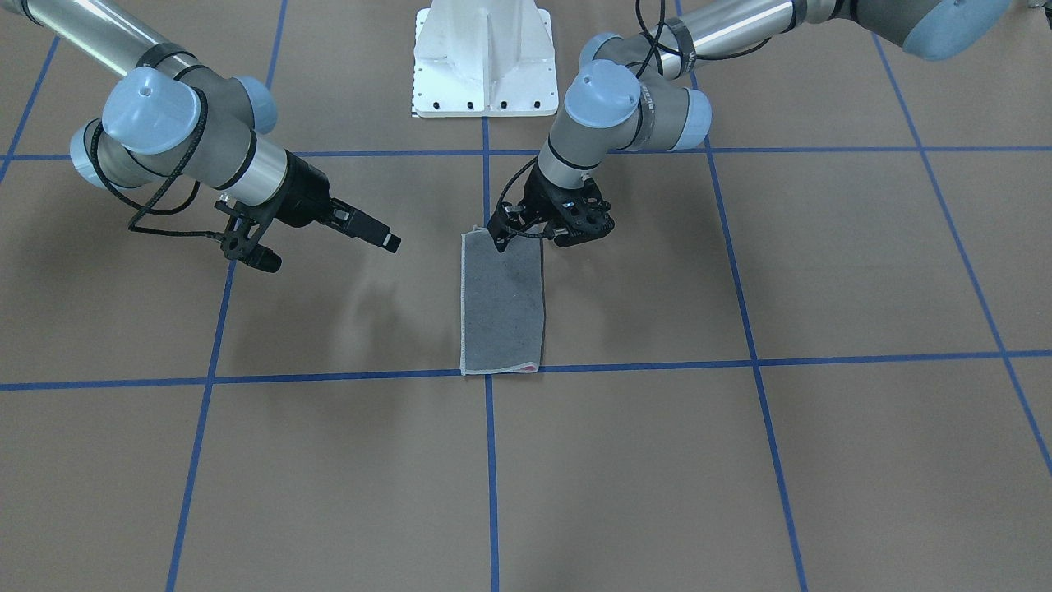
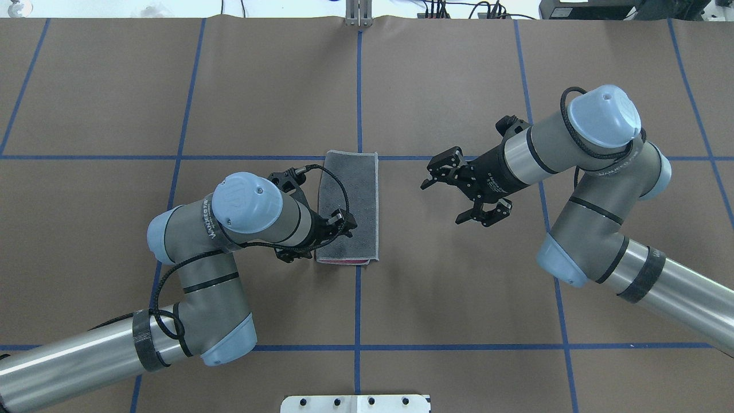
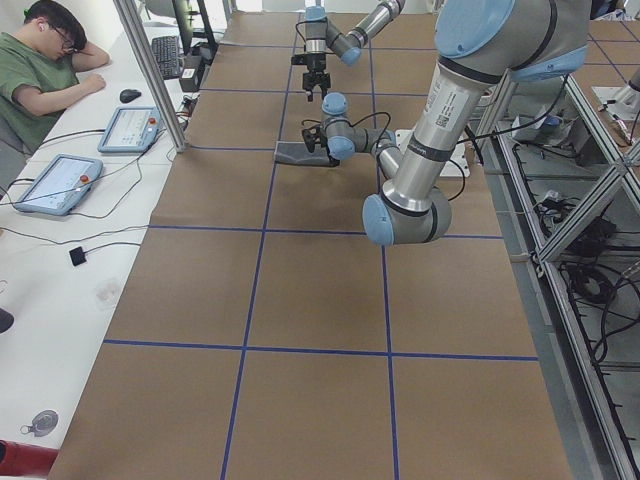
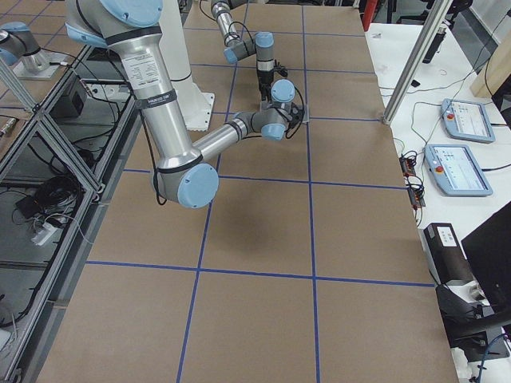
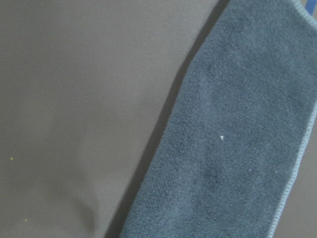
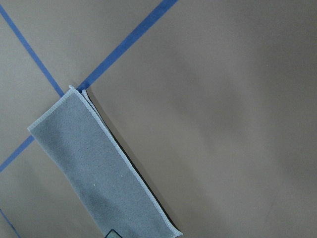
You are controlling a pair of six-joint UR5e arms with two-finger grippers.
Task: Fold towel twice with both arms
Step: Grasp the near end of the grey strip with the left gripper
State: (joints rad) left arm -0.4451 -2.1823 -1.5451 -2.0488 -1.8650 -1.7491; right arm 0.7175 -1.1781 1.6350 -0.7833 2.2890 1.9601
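Grey-pink terry towel (image 2: 351,195) folded to a strip. Black L gripper (image 1: 544,235) at near-left corner, spread wide. Black R gripper (image 2: 442,202) off right, wide too.

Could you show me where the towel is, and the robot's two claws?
towel (image 2: 355,195), overhead view, middle of its grey top face.
right gripper (image 2: 441,202), overhead view, midway between its spread fingertips.
left gripper (image 1: 518,234), front-facing view, at its tips by the towel's end.

Place: robotics lab.
Table (image 2: 459,287): brown paper, blue tape grid (image 1: 493,460).
Robot-side edge: white pedestal (image 1: 485,57), left arm (image 2: 229,229), right arm (image 2: 573,166).
Bench (image 3: 60,260): pendants (image 3: 55,185), keyboard (image 3: 165,55), seated person (image 3: 40,75).
Surround: aluminium post (image 3: 150,75), floor cables (image 3: 590,290).
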